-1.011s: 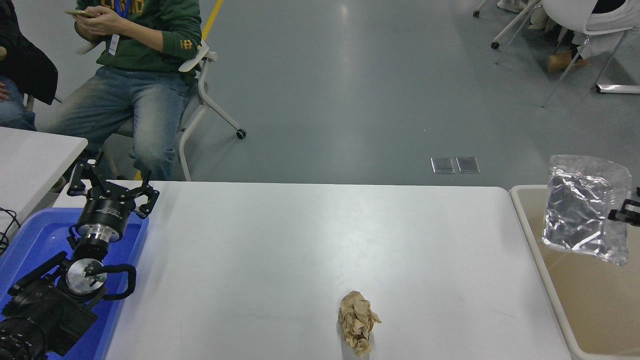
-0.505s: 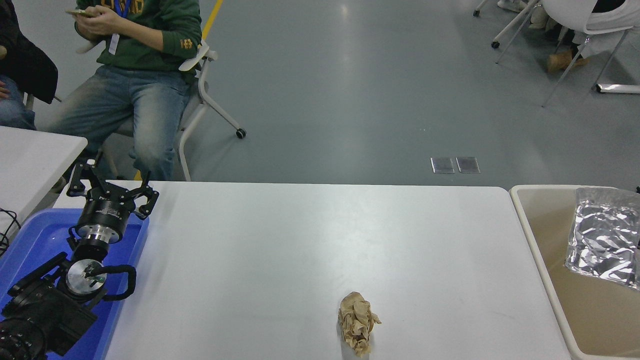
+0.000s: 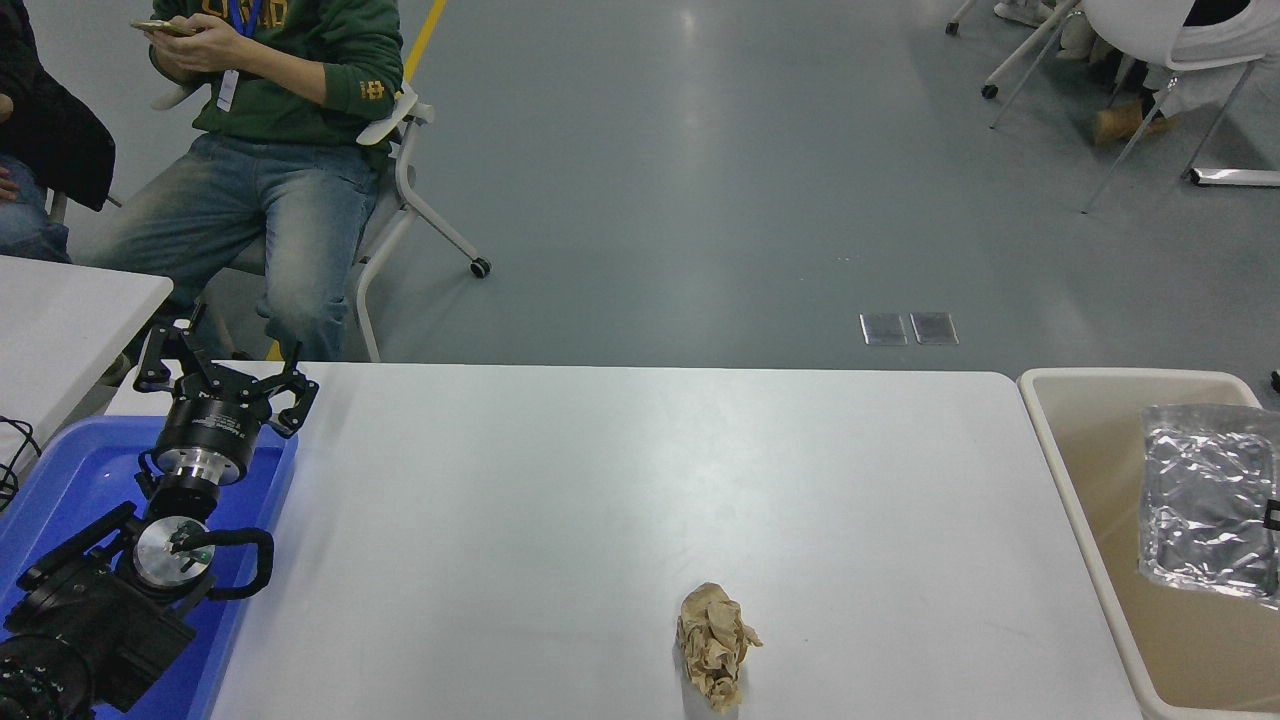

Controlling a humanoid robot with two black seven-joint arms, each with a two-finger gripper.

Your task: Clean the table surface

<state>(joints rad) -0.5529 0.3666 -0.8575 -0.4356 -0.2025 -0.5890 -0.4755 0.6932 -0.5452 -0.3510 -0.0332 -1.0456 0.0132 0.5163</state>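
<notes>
Left hand (image 3: 222,375) sits parked at 9 o'clock over the blue tray (image 3: 60,480), fingers spread open. Crumpled brown paper (image 3: 715,645) lies on the desk (image 3: 620,480) at 6 o'clock, and a silver foil bag (image 3: 1205,500) is held by the right hand over the beige bin (image 3: 1080,480) at 3 o'clock. Right hand's basically out of frame.

Large white tabletop (image 3: 560,500), matte and smooth, rectangular with rounded far corners, lying flat and level across the middle of the view. Far edge running straight from left to right against the grey floor; near edge cut off by the bottom of the picture. Faint soft sheen near the centre, no visible stains or spills. Bounded on the left by a blue tray (image 3: 60,470) overlapping its left side, and on the right by a beige bin (image 3: 1075,480) standing just beside its right edge. Mostly bare, save one crumpled brown paper ball (image 3: 715,645) resting near the front edge, slightly right of centre.
</notes>
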